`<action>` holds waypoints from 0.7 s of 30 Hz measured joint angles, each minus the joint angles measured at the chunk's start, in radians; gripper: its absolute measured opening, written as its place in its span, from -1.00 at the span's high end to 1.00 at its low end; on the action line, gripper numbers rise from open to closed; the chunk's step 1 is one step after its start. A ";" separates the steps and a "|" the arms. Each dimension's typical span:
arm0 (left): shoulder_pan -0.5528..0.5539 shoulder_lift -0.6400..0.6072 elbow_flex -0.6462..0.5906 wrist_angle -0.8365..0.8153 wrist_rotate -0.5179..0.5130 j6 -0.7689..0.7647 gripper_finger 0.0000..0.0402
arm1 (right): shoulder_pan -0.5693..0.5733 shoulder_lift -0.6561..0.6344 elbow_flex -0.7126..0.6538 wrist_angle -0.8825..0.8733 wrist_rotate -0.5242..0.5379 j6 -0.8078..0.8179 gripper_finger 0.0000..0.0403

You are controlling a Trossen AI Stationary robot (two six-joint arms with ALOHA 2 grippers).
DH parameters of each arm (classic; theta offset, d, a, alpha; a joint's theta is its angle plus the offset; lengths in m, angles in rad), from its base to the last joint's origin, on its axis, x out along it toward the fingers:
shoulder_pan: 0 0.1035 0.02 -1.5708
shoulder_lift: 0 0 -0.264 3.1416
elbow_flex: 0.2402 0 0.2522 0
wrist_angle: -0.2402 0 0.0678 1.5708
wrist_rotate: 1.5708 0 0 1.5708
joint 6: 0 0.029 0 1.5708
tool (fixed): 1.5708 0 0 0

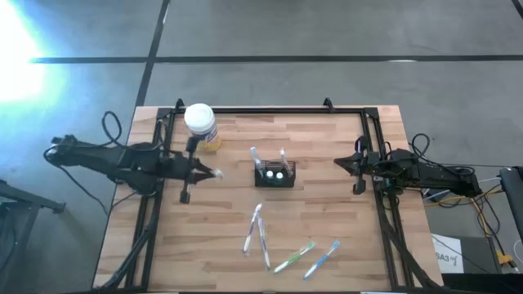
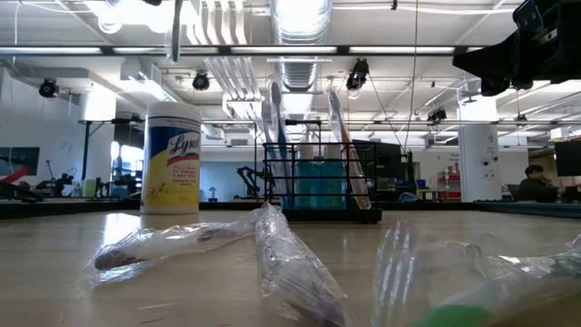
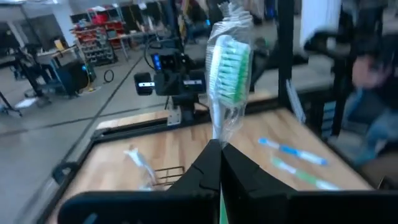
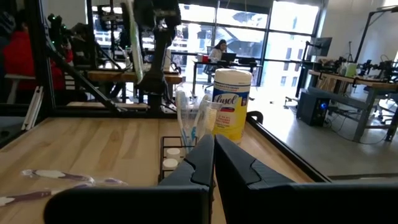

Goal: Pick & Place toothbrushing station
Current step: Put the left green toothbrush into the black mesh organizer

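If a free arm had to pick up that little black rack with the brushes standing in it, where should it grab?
Probably from straight above, pinching one short end wall of the toothbrushing station. It stands upright and open-topped, and two wrapped toothbrushes lean out of it, so a sideways approach risks knocking them. The right pincer, shut and empty beside it, is nearer; the left pincer holds a wrapped toothbrush.
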 joint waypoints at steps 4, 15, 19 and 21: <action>0.050 -0.088 -0.150 0.159 0.009 -0.138 0.99 | 0.000 0.000 0.000 0.000 0.000 0.001 0.96; 0.047 -0.234 -0.404 0.301 -0.009 -0.266 0.99 | 0.000 0.000 -0.007 -0.001 0.000 0.009 0.96; 0.047 -0.268 -0.456 0.314 -0.009 -0.247 0.99 | 0.000 0.000 -0.018 -0.002 0.000 0.015 0.96; 0.047 -0.276 -0.479 0.313 -0.002 -0.233 0.99 | 0.000 0.000 -0.019 -0.001 0.000 0.022 0.96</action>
